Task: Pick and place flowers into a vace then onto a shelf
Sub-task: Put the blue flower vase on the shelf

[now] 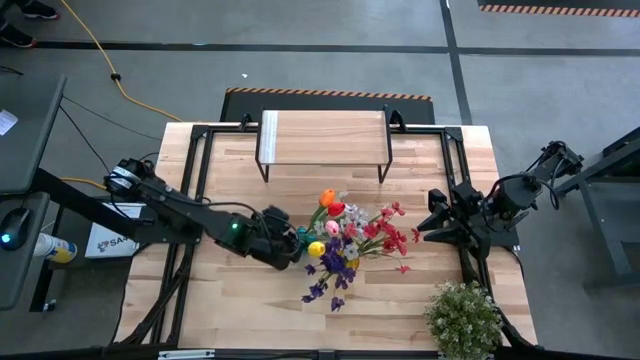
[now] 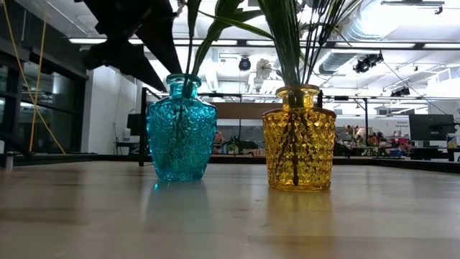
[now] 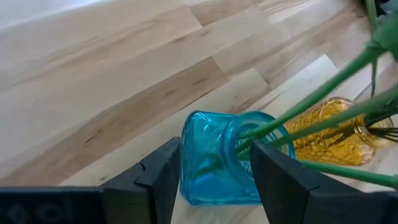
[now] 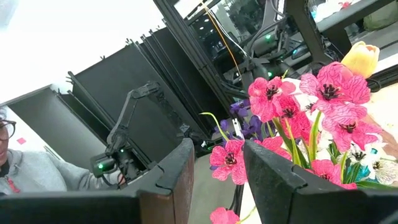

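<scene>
Overhead, the bunch of long green-stemmed artificial flowers [image 1: 350, 240], tulips and sprays in orange, red, pink, yellow, purple and white, stood mid-table, well short of the low light-wood shelf with thin black legs [image 1: 322, 137] at the far edge, whose top was bare. The left gripper [image 1: 285, 243] reached in at the bunch's left side, while the right gripper [image 1: 436, 222] waited just beside the red sprays; a bushy pale-green potted plant [image 1: 463, 318] sat at the near right corner. At table height, a faceted turquoise glass vase [image 2: 181, 128] and a studded amber glass vase [image 2: 298, 138] stood upright and apart on the wooden tabletop [image 2: 230, 216], stems rising from both. Through the left wrist camera, the left gripper's fingers [image 3: 163, 180] were spread to either side of the turquoise vase near its neck, seemingly not yet pressing it. Through the right wrist camera, the right fingers [image 4: 174, 171] stood parted on nothing, pink blooms [image 4: 323, 93] ahead and a person at the picture's edge. The likely trouble was slick glass: a grip closing off-centre could tip or slip the vase, and the top-heavy, crossing stems could drag the amber vase or spill out during the lift.
</scene>
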